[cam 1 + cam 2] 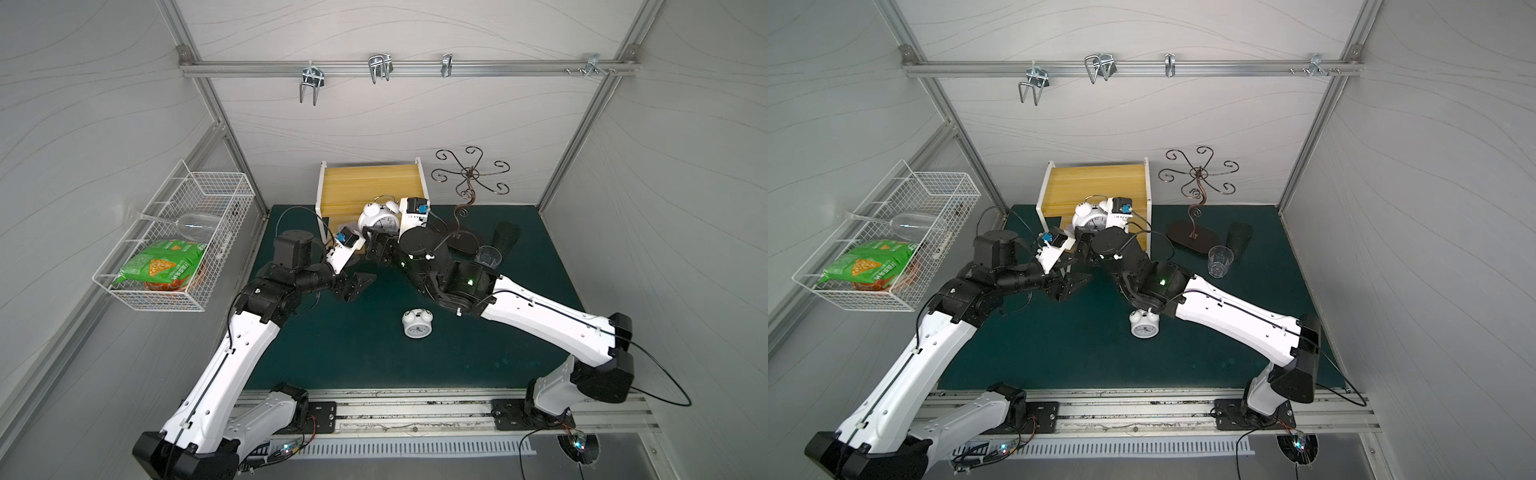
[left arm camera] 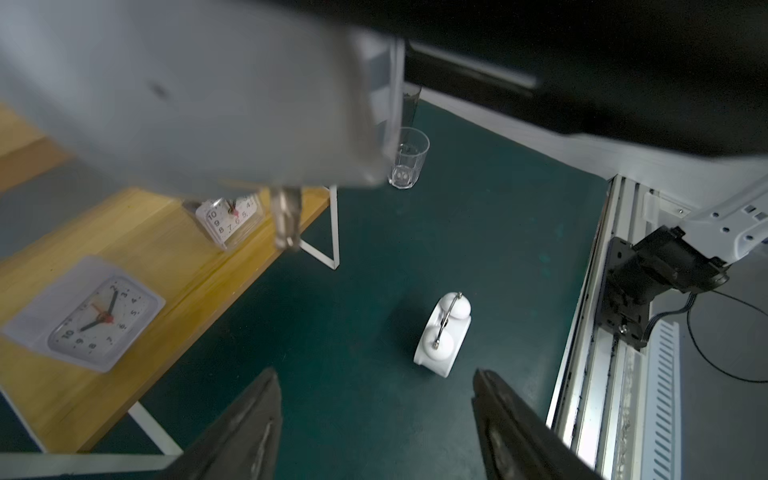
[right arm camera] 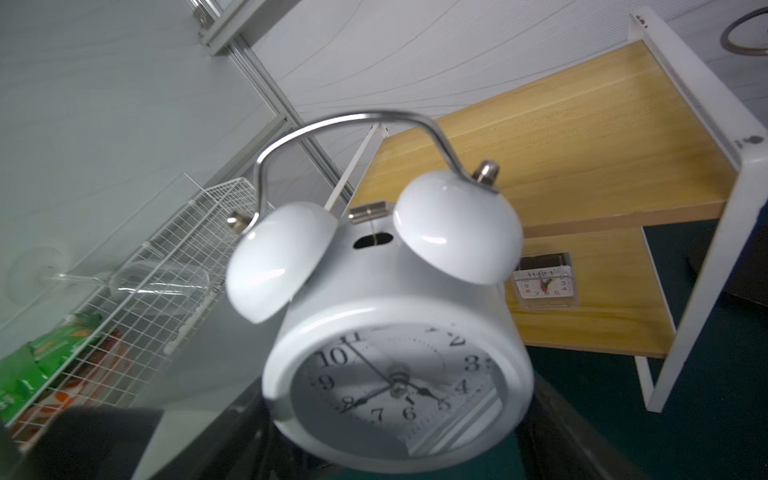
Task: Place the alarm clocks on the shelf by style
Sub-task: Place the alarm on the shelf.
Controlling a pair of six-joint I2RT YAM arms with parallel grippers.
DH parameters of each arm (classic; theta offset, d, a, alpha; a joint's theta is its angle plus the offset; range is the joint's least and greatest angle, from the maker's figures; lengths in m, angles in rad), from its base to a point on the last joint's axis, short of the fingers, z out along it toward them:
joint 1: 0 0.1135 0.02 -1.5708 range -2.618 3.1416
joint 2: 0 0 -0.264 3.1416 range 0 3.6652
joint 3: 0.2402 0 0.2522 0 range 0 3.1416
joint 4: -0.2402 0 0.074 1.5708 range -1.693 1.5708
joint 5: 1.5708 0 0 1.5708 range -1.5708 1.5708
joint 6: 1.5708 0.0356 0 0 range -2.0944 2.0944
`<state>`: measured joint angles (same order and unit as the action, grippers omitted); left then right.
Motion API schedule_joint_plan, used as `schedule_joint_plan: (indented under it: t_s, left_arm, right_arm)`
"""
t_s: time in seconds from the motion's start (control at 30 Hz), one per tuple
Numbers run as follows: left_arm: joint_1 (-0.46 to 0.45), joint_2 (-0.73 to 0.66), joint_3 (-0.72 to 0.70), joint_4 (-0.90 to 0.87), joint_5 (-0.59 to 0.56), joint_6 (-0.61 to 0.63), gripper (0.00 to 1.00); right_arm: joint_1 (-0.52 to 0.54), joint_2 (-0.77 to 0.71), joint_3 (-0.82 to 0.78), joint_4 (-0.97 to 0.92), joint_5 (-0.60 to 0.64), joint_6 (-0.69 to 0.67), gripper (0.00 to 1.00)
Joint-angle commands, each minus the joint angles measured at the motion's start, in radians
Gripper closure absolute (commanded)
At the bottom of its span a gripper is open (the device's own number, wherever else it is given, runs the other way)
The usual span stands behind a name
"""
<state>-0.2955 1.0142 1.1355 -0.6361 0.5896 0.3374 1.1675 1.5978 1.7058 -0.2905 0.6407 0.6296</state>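
The right gripper (image 1: 380,246) pinches the larger twin-bell clock (image 3: 399,374) in its jaws, tilted, before the shelf (image 3: 582,137). The left gripper (image 2: 374,372) hangs with jaws spread, empty. The white square clock (image 2: 85,318) and the clear-cased square clock (image 2: 228,218) sit on its lower board. The smaller twin-bell clock (image 1: 417,326) rests on the green surface (image 1: 457,353).

Upper shelf (image 1: 370,183) tier unobstructed

Clock count stands at four: two round twin-bell clocks (image 1: 377,220) (image 1: 417,325) and two square clocks (image 2: 89,320) (image 2: 230,218). One two-tier shelf (image 1: 370,183) stands at twelve o'clock and one wire basket (image 1: 166,300) at nine. Also tallied are one tumbler (image 1: 489,257), one wine glass (image 1: 197,226), one black cup (image 1: 506,239), one scrolled metal stand (image 1: 470,171), four rail hooks (image 1: 309,83) (image 1: 379,66) (image 1: 446,64) (image 1: 593,66) and two robot arms (image 1: 232,361) (image 1: 548,316).
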Motion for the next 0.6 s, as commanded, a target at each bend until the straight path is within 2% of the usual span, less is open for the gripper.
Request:
schedule_joint_plan:
  t_s: [0.0,0.23,0.57]
  left_arm:
    - [0.024,-0.011,-0.014,-0.045,-0.011,0.031,0.25]
    - [0.058,-0.031,-0.044,-0.134,0.035,0.083,0.26]
    - [0.056,-0.048,-0.14,-0.206,0.125,0.139,0.26]
  right_arm:
    - [-0.033,0.041,0.092,-0.06,-0.042,-0.103,0.36]
    - [-0.06,0.165,0.282,-0.096,-0.026,-0.238,0.37]
    - [-0.061,0.35,0.551,-0.118,0.016,-0.336,0.37]
